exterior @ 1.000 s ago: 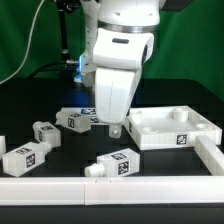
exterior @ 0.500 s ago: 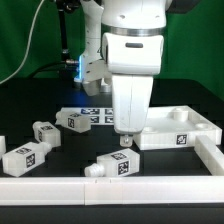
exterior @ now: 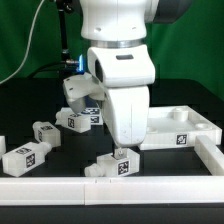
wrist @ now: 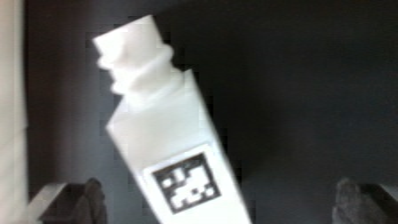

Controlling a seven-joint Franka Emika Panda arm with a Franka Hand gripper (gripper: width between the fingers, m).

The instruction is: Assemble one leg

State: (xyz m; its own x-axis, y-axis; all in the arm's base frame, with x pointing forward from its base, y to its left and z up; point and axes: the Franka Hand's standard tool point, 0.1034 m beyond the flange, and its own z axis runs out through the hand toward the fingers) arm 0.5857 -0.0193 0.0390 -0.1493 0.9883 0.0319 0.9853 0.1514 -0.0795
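Note:
One leg (exterior: 106, 167), a small white block with a black-and-white tag, lies on its side on the black table near the front edge. My gripper (exterior: 122, 152) is directly over it, open, its tips just above the block. In the wrist view the leg (wrist: 164, 120) lies slanted between my two dark fingers (wrist: 79, 202), with its tag close to them and its stepped peg end (wrist: 132, 48) pointing away. My gripper (wrist: 222, 202) is not touching the leg on either side.
Three more legs lie at the exterior view's left (exterior: 78, 119) (exterior: 45, 133) (exterior: 26, 155). The large white tray-like piece (exterior: 182, 127) is at the right. A white rail (exterior: 60, 188) runs along the front and turns up at the right.
The arm has swung toward the front and come down: the gripper went from beside the tray-like piece to just above the front leg.

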